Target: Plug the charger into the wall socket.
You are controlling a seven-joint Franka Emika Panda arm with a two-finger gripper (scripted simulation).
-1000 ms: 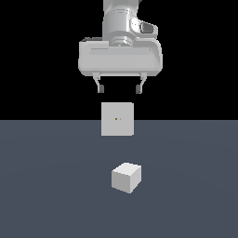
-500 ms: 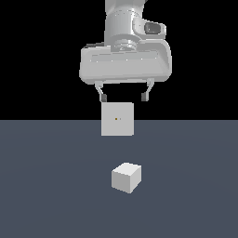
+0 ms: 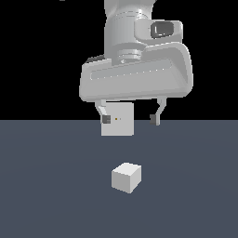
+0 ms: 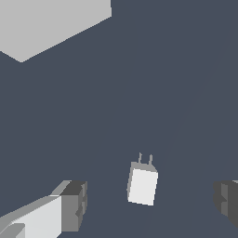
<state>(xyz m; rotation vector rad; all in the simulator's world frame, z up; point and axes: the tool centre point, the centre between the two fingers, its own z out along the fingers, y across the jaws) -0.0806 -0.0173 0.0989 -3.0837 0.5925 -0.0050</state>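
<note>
The charger [image 3: 126, 177] is a small off-white block lying on the dark grey floor, seen in the wrist view as the charger [image 4: 142, 185] with two short prongs on one end. The wall socket [image 3: 118, 122] is a flat upright light-grey plate behind it, partly covered by my hand; its block shows in the wrist view as the wall socket [image 4: 49, 21]. My gripper [image 3: 131, 119] hangs open above the charger, well clear of it. In the wrist view the gripper [image 4: 151, 204] has its fingers apart, with the charger between them but far below.
The dark grey floor [image 3: 46, 186] spreads flat around the charger. Black background lies behind the socket.
The gripper has come lower and nearer the camera, now overlapping the top of the socket plate. The charger has not moved.
</note>
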